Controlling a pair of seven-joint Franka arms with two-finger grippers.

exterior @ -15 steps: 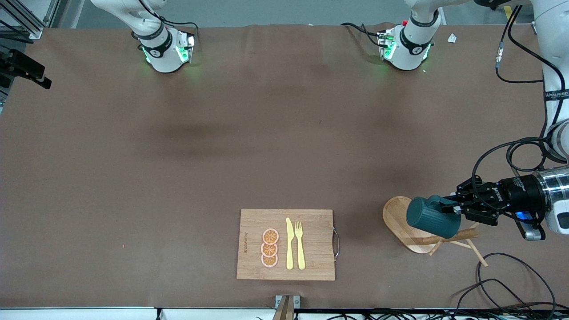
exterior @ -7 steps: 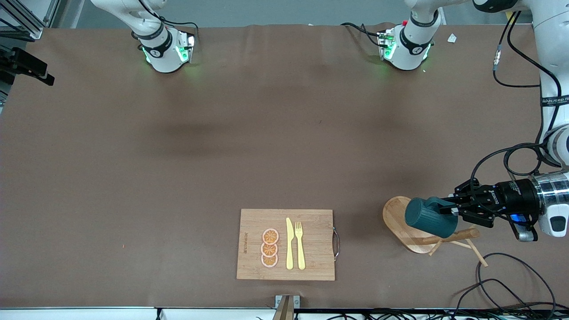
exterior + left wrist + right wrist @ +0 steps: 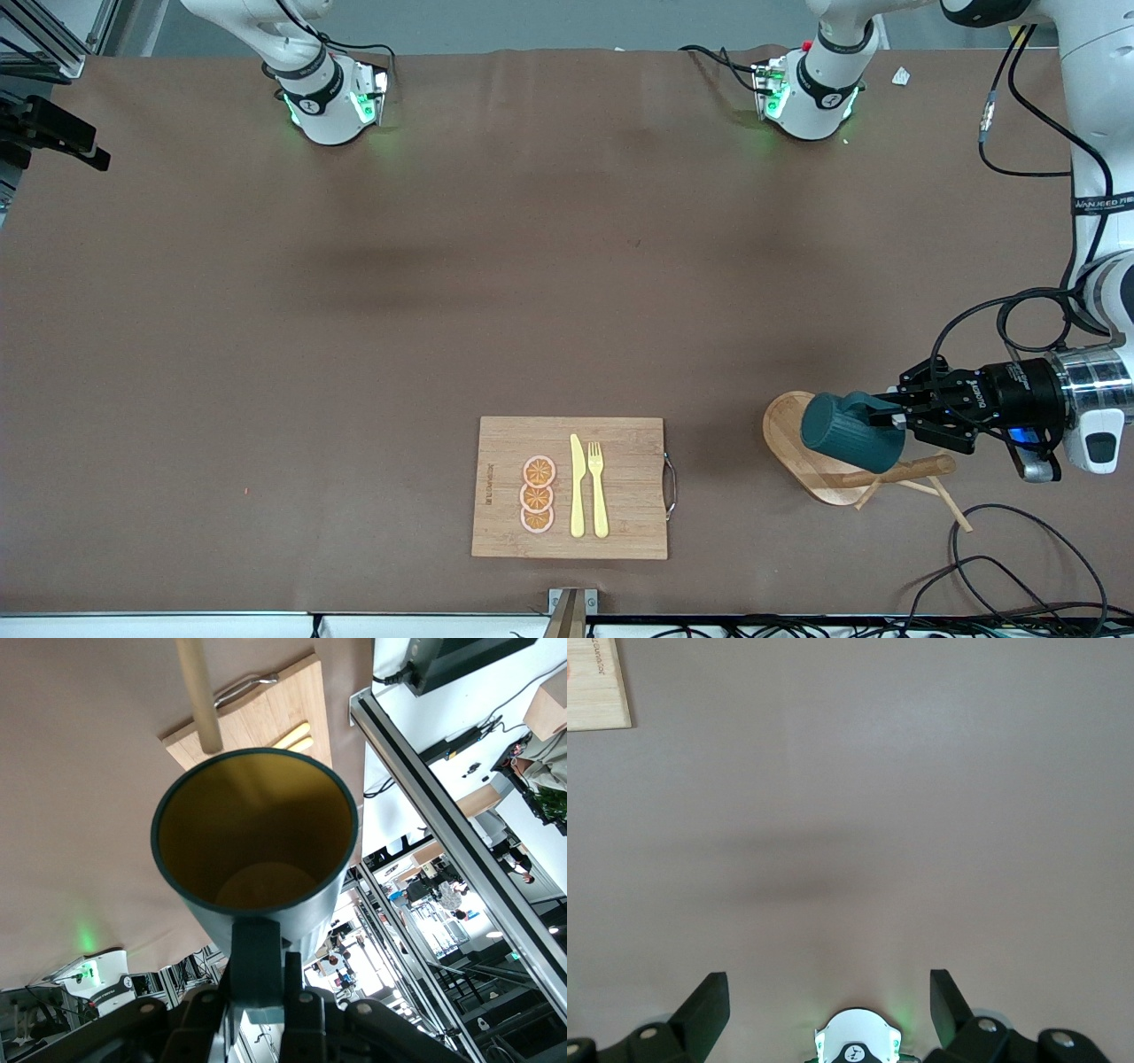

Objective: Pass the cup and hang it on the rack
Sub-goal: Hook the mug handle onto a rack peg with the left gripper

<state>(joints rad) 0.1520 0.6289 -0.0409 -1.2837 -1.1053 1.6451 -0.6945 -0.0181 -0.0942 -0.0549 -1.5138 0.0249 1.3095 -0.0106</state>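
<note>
While the left gripper [image 3: 897,418] reached in from the right edge of the front frame, it was clamped on the handle of the cup [image 3: 852,433], and the left wrist view showed its fingers [image 3: 292,979] pinching that handle [image 3: 256,964] from both sides. Held off the desk [image 3: 532,292] and lying on its side, the dark teal cup hung over the rack [image 3: 837,461] in the lower right of the front frame, its closed base turned toward the middle of the frame. From the wrist, the cup's [image 3: 255,853] mustard-yellow inside faced the camera, and one wooden peg [image 3: 198,694] of the rack rose at the top of that frame, its end just at the cup's rim; whether they touched could not be told. The rack's oval base lay flat on the desk, with thin pegs [image 3: 946,498] sticking out toward the lower right corner. A bamboo cutting board [image 3: 570,487] sat at lower centre, carrying three orange slices [image 3: 537,494], a yellow knife [image 3: 577,486] and a yellow fork [image 3: 598,488]. The right arm waited; its gripper [image 3: 828,997], seen best in its own wrist view, hung spread wide apart over the bare desk with nothing between its fingers.
</note>
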